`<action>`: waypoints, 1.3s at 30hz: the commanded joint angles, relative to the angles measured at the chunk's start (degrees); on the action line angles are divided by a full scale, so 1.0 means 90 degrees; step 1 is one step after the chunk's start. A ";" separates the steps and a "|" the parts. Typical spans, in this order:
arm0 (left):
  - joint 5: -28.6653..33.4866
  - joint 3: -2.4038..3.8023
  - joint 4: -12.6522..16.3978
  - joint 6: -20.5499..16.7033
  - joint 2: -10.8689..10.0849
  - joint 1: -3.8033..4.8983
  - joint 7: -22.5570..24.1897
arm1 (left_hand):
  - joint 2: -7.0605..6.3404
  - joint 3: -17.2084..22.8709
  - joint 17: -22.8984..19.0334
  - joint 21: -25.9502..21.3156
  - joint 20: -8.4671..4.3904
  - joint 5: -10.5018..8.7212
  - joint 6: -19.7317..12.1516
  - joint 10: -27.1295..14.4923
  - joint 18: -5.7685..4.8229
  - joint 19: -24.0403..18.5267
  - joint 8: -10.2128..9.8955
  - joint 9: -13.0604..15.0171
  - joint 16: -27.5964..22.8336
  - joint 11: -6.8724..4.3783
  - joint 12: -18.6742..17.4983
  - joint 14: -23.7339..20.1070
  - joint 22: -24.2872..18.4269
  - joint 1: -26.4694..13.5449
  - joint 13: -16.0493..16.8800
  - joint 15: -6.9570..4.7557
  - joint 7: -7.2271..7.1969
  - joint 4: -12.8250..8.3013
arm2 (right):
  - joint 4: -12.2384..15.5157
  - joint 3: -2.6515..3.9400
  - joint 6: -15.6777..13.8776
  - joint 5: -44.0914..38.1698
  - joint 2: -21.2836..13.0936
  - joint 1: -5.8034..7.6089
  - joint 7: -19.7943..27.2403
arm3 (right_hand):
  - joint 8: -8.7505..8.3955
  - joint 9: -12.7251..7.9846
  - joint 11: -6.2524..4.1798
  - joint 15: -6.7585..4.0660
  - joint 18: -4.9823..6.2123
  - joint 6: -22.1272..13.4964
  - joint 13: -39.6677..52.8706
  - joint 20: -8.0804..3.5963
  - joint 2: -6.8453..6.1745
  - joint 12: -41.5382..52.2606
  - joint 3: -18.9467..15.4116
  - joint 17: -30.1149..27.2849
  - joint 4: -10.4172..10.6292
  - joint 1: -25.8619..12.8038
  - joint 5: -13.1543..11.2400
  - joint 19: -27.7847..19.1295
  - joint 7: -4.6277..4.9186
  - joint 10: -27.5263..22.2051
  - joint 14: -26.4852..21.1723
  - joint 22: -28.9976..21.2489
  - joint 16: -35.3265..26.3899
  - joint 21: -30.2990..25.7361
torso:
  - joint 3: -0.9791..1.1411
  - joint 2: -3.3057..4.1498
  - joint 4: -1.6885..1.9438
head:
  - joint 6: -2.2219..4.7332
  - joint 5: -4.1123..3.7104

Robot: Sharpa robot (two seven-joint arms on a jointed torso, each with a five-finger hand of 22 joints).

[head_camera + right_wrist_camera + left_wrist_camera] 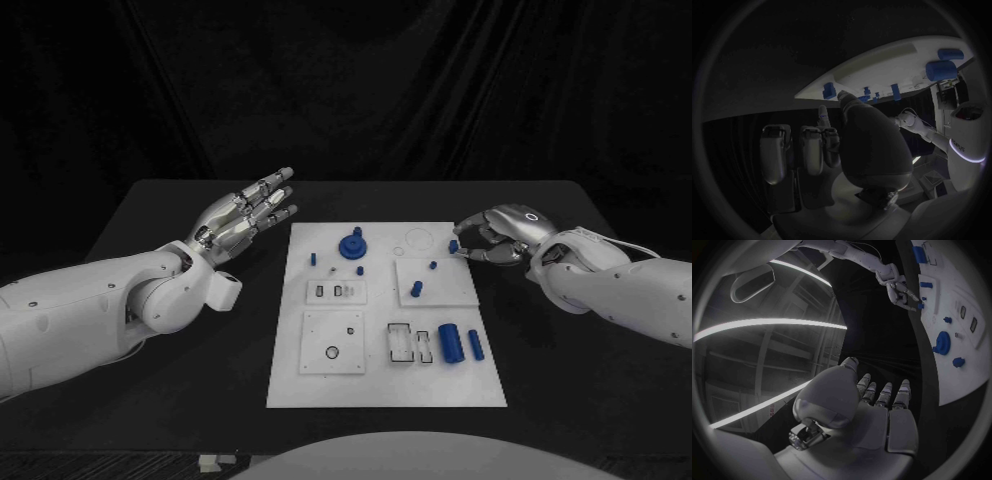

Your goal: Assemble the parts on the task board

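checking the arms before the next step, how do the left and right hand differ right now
The left hand floats open beside the task board, fingers spread; the right hand has its fingers curled at the board's far right edge. The left holds nothing; the right is just short of a small blue part. Both are silver hands on white arms.

White task board [462,375] on a black table [173,400]. Blue parts on it: a gear [352,245] near the far edge, two cylinders [450,342] toward the near edge. Arms white, both hands silver: left hand [248,214], right hand [495,235].
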 commanded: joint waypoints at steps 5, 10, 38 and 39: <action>0.0011 0.0006 0.0028 0.0065 -0.0010 -0.0012 0.0085 | -0.0010 0.0027 -0.0007 0.0028 0.0028 0.0028 0.0016 0.0010 0.0066 0.0022 0.0029 0.0009 -0.0023 0.0040 -0.0021 -0.0002 0.0009 0.0053 -0.0009 0.0030 0.0028 0.0010 | -0.0092 0.0003 0.0176 0.0002 0.0090 -0.0088 -0.0155 | 0.0076 0.0028 0.0069 0.0059 0.0021 0.0032 0.1677 0.0040 -0.0002 0.0023 0.0044 0.1545 -0.0013 0.0108 -0.0030 0.0518 0.0058 0.0664 0.0625 0.1584 -0.0045 -0.0046 | -0.0001 0.0001 0.0001 | -0.0007 0.0009; 0.0011 0.0006 0.0028 0.0073 -0.0011 -0.0012 0.0092 | -0.0010 0.0027 -0.0007 0.0028 0.0028 0.0028 0.0016 0.0010 0.0066 0.0022 0.0029 0.0009 -0.0023 0.0040 -0.0021 -0.0002 0.0009 0.0053 -0.0009 0.0030 0.0028 0.0010 | -0.0152 0.0003 0.0158 0.0002 0.0129 -0.0112 -0.0198 | 0.0085 0.0035 0.0073 0.0061 0.0025 0.0037 0.1677 0.0043 -0.0001 0.0023 0.0050 0.1532 -0.0017 0.0136 -0.0035 0.0511 0.0064 0.0664 0.0622 0.1580 -0.0054 -0.0058 | -0.0001 0.0001 0.0000 | -0.0013 0.0003; 0.0011 0.0006 0.0029 0.0141 0.0014 -0.0020 0.0105 | -0.0008 0.0050 -0.0007 0.0028 0.0028 0.0033 0.0020 0.0010 0.0066 0.0022 0.0029 0.0009 -0.0023 0.0042 -0.0021 -0.0002 0.0008 0.0060 -0.0009 0.0031 0.0027 -0.0002 | -0.0375 0.0003 0.0202 0.0024 0.0337 -0.0140 -0.0395 | 0.0308 0.0173 0.0125 0.0113 0.0055 0.0235 0.1677 0.0091 0.0106 0.0023 0.0097 0.1451 -0.0019 0.0331 -0.0081 0.0445 0.0124 0.0664 0.0604 0.1539 -0.0107 -0.0172 | 0.0002 0.0001 0.0003 | -0.0054 -0.0005; 0.0011 0.0006 0.0030 0.0141 0.0013 -0.0020 0.0104 | -0.0008 0.0050 -0.0007 0.0028 0.0028 0.0033 0.0020 0.0010 0.0066 0.0022 0.0029 0.0009 -0.0023 0.0042 -0.0021 -0.0002 0.0008 0.0060 -0.0009 0.0031 0.0027 -0.0002 | -0.0381 0.0003 0.0209 0.0024 0.0343 -0.0143 -0.0391 | 0.0411 0.0229 0.0122 0.0112 0.0057 0.0323 0.1677 0.0091 0.0127 0.0023 0.0109 0.1445 -0.0034 0.0383 0.0007 0.0441 0.0117 0.0664 0.0602 0.1537 -0.0110 -0.0180 | 0.0002 0.0000 0.0003 | -0.0056 -0.0005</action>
